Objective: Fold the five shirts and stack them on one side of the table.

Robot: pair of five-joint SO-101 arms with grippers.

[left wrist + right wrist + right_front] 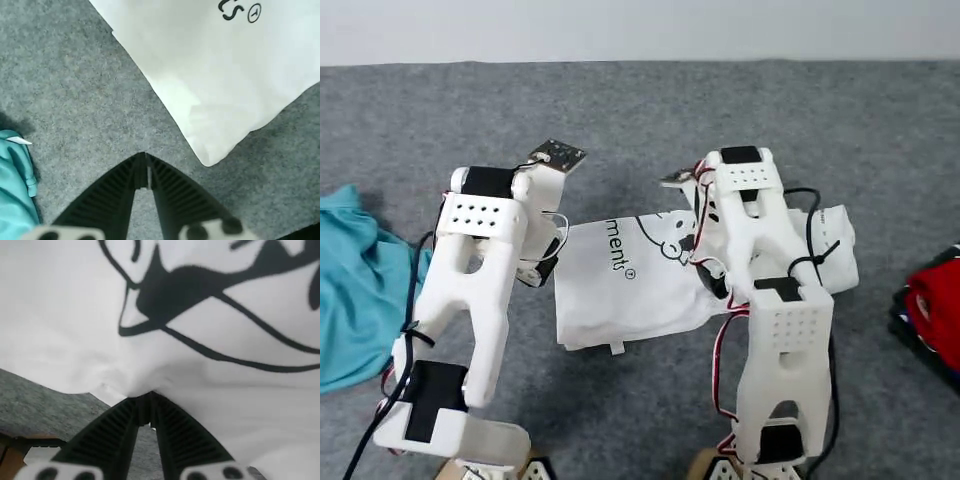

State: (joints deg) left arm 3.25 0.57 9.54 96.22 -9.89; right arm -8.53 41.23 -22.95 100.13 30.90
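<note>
A white shirt (620, 290) with black print lies partly folded in the middle of the grey table. My right gripper (145, 398) is shut on a puckered bit of its cloth (75, 315); in the high view it sits under the right arm at the shirt's right part (706, 278). My left gripper (143, 161) is shut and holds nothing. It hovers over bare carpet just off the white shirt's left corner (210, 155). A teal shirt (350, 290) lies crumpled at the far left (12, 175).
A pile of red and dark shirts (932, 310) sits at the table's right edge. Grey carpet (620, 110) covers the table, with open room at the back and between the arm bases in front.
</note>
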